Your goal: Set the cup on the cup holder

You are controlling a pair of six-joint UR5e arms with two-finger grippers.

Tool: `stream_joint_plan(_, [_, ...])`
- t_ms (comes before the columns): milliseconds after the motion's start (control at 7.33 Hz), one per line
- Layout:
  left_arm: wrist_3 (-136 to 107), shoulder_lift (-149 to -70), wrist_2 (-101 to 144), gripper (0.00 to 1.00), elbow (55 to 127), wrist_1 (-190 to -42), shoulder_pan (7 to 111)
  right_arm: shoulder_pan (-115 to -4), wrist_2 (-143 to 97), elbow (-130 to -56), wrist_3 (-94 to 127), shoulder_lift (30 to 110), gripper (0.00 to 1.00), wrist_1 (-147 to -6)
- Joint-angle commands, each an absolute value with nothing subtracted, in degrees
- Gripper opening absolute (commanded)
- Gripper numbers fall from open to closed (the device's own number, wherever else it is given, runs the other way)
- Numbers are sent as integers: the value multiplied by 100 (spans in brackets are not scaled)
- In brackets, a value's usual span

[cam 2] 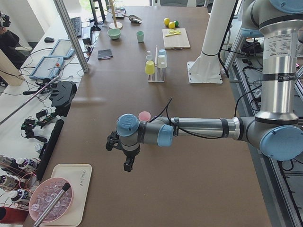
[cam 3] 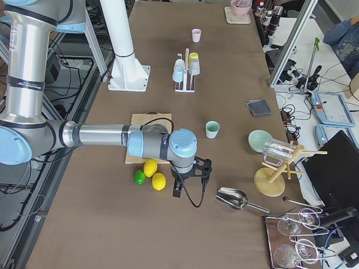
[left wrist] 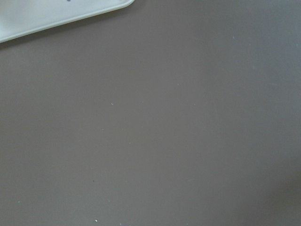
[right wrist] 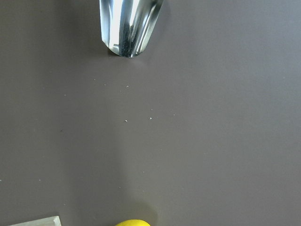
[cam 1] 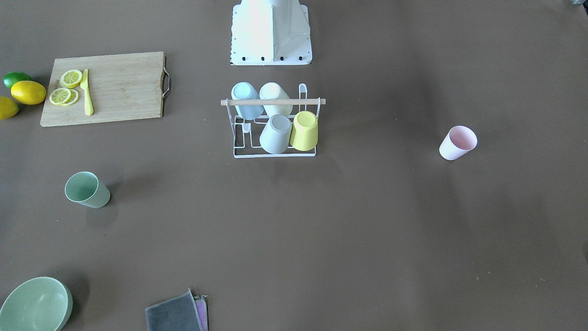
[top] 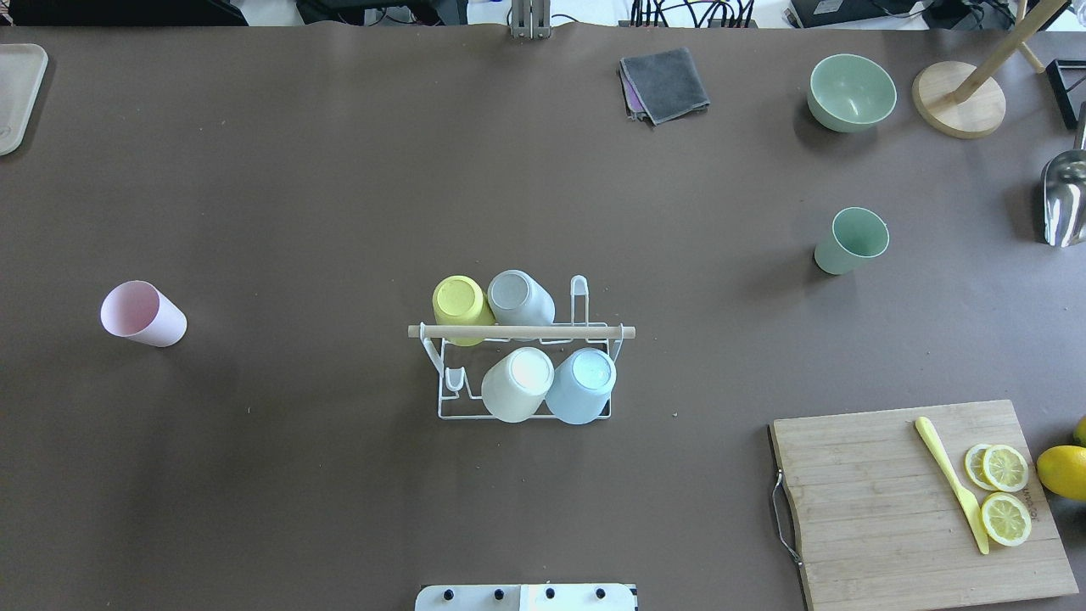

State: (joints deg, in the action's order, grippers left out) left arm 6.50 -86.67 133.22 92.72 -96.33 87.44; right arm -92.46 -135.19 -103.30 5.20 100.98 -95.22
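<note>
We see the cup holder (top: 594,332) at mid-table carrying four upturned cups: yellow cup (top: 459,305), grey cup (top: 517,297), cream cup (top: 517,386), blue cup (top: 584,386). A pink cup (top: 142,313) stands mouth-up on the robot's left and a green cup (top: 851,240) on its right. The left gripper (cam 2: 128,164) and right gripper (cam 3: 177,189) apparently hang above the table. Both are open.

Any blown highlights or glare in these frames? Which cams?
Front-facing view: the robot base is blown out to flat white; the cup holder is crisp. Right wrist view: mirror streaks on the metal scoop. Left wrist view: nearly featureless table, no glare. Overhead view: even light, soft shadows only.
</note>
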Motion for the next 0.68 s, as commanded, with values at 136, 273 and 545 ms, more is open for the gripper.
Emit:
stream_joint_plan(136, [650,-8657,13316,98,9281,-9633,8754,-9229,-14044,-10284,876,10099,100,-9545])
stream_joint_plan(273, [650,-8675,13324,98,9307,-9633,8745,-9081,-14106,-10257,931,10064,100,-9545])
stream_joint_plan(545, [650,-8675,13324,98,9299,-9633,8745,-9053,-14124,-10266,923,9994,100,-9519])
